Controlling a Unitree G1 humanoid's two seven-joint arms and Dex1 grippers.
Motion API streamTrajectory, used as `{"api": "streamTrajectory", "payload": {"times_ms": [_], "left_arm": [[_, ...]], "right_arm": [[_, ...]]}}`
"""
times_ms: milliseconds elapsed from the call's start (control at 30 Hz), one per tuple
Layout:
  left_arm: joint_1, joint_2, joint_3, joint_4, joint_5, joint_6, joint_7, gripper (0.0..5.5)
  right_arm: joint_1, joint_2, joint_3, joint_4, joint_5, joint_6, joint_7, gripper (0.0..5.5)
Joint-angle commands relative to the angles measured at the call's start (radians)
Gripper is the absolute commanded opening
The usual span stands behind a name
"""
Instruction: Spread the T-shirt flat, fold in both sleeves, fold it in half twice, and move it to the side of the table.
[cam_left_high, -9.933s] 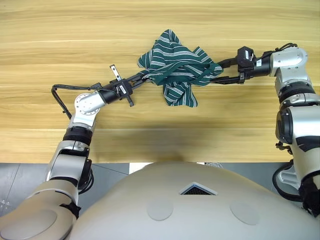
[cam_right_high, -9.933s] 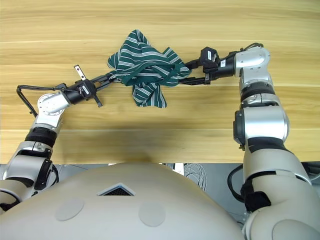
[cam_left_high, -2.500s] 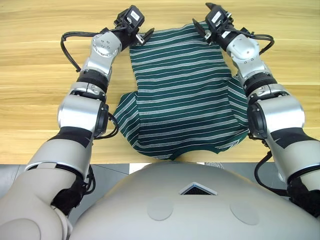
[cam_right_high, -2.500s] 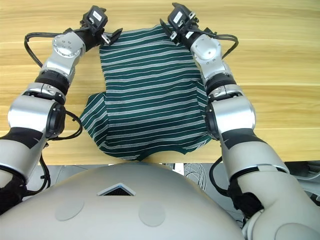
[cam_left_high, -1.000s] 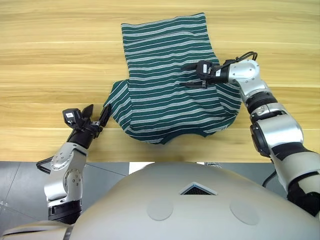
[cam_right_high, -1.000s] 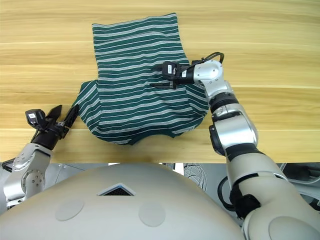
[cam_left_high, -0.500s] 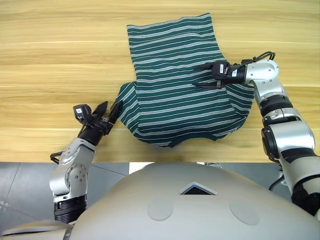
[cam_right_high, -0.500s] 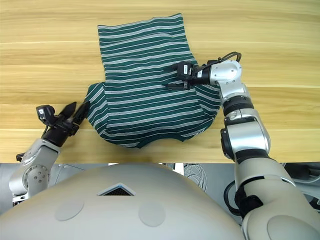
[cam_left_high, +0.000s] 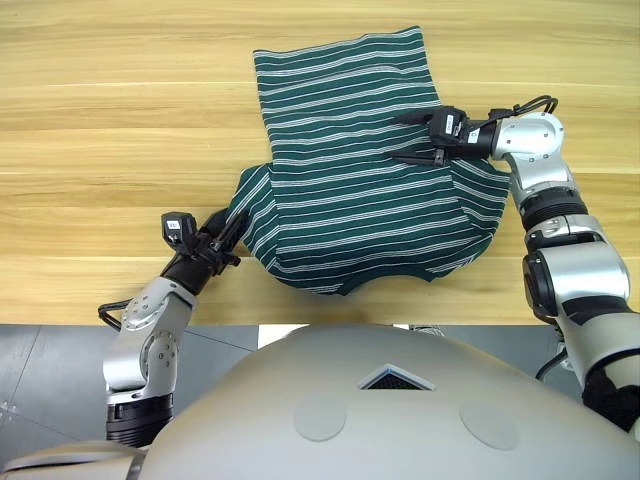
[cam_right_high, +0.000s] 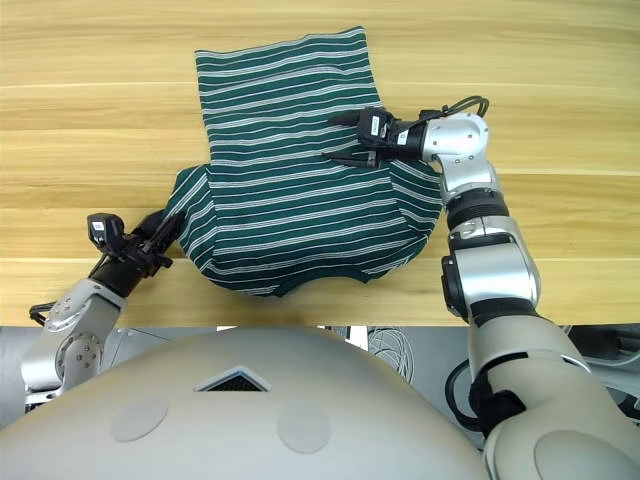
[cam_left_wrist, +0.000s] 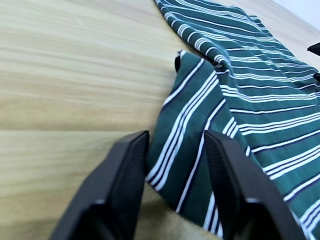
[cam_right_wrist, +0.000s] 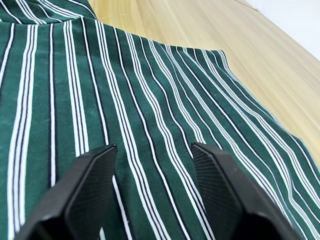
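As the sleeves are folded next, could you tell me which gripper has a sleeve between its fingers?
The left gripper: its open fingers straddle the left sleeve of the T-shirt. The right gripper sits open over the striped middle instead.

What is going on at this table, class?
A humanoid robot is working on a green striped T-shirt lying roughly spread on a wooden table. Its left end effector is open, straddling the edge of the left sleeve; its right end effector is open over the shirt's right side. No sleeve looks folded in yet.
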Motion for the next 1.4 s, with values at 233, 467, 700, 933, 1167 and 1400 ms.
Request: {"api": "streamTrajectory", "payload": {"times_ms": [233, 467, 700, 933, 1167, 1400], "left_arm": [[-0.005, -0.009, 0.030, -0.012, -0.035, 0.023, -0.011, 0.26], [-0.105, 0.001, 0.031, -0.149, -0.149, 0.116, 0.024, 0.01], [-0.228, 0.022, -0.053, -0.219, -0.195, 0.247, 0.058, 0.01], [-0.352, 0.076, -0.313, -0.157, -0.020, 0.315, 0.035, 0.01], [-0.402, 0.121, -0.425, -0.136, 0.099, 0.316, 0.026, 0.01], [-0.443, 0.132, -0.488, -0.157, 0.140, 0.319, -0.004, 0.90]], "right_arm": [[-0.005, -0.005, -0.039, -0.039, 0.025, -0.008, -0.022, 2.77], [0.051, -0.025, -0.072, -0.100, 0.063, -0.006, -0.019, 2.77], [0.115, -0.033, -0.085, -0.145, 0.082, 0.000, -0.031, 2.77], [0.151, -0.024, -0.081, -0.174, 0.087, 0.001, -0.050, 2.77], [0.172, -0.011, -0.076, -0.187, 0.092, 0.003, -0.062, 2.77], [0.174, 0.009, -0.072, -0.166, 0.088, -0.005, -0.078, 2.77]]}}
